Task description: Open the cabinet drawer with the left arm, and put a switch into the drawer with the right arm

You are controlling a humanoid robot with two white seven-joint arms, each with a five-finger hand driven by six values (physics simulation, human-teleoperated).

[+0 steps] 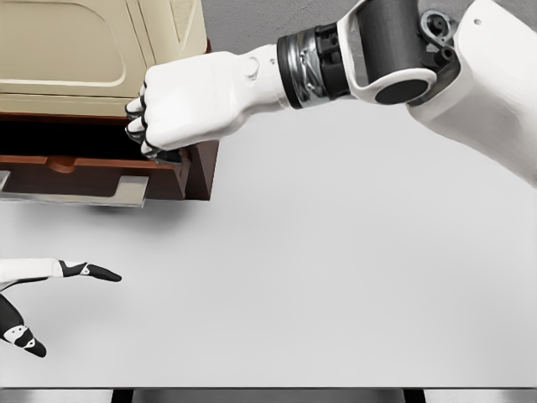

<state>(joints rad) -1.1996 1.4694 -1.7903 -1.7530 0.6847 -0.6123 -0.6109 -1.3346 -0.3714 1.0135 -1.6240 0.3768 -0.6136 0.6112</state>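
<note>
Right hand over the open drawer, wide bare table below.

The drawer (80,172) juts from the cabinet (92,50) at the table (336,277) edge; the right hand (180,109) curls tight above it, perhaps hiding the switch. Left hand (38,290) rests spread, holding nothing.

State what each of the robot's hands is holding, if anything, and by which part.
The right hand is curled over the open drawer; whether its fist encloses anything cannot be told. The left hand, at the lower left, holds nothing, its fingers spread.
</note>
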